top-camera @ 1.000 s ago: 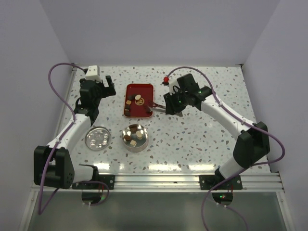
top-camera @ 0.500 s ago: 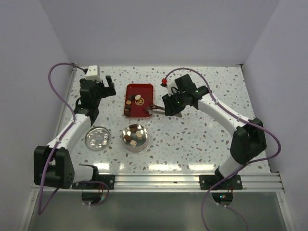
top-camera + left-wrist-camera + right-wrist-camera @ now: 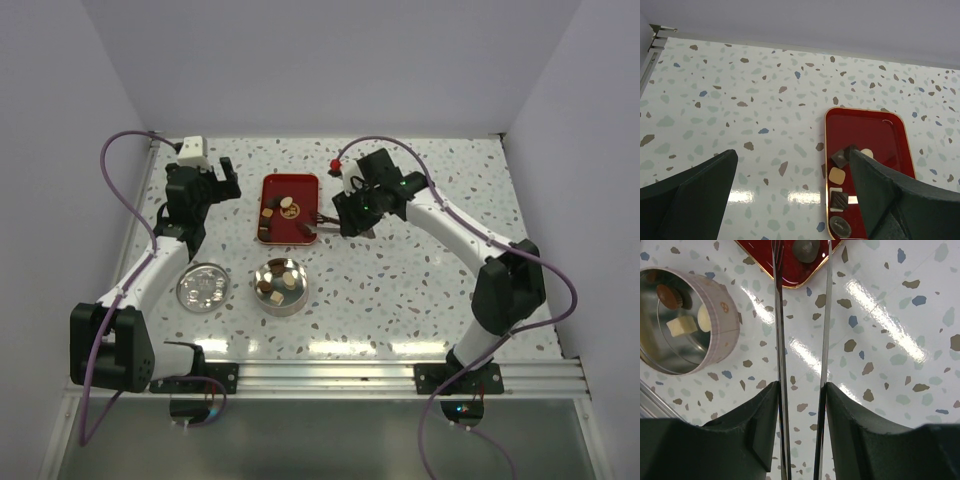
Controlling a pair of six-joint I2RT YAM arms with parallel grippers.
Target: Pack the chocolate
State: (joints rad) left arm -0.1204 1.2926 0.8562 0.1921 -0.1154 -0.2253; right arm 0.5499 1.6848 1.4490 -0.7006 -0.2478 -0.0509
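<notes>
Hanging over the far left of the worktop (image 3: 400, 290), the left pincer (image 3: 792, 152) has its fingers spread wide apart and holds nothing. It points toward the far wall, with open speckled surface below it and to its left, up to the side wall.

Nearer, close beside the left arm, a round silver lid (image 3: 203, 288) lies flat by itself. Right of the left pincer sits a red tray (image 3: 303, 190). Chocolate (image 3: 839, 158) lies along its left side in a loose column of dark and pale squares with a dark round one nearest. The far part of the tray is bare.

Just near of the tray stands the open tin (image 3: 720, 325), with a few brown and cream pieces on its shiny floor. The tin stands apart from the lid and from the tray's near edge.

Right of the tray, the right pincer (image 3: 801, 390) is clamped on thin metal tweezers (image 3: 779, 315). Their two blades stand apart and reach left to the tray's near right corner. A round dark piece (image 3: 806, 246) lies in that corner between the blades. The tips run out of the wrist view, so I cannot tell whether they touch it.

Beyond this arm there is open room out to the right wall, and a metal rail (image 3: 330, 375) bounds the near edge.
</notes>
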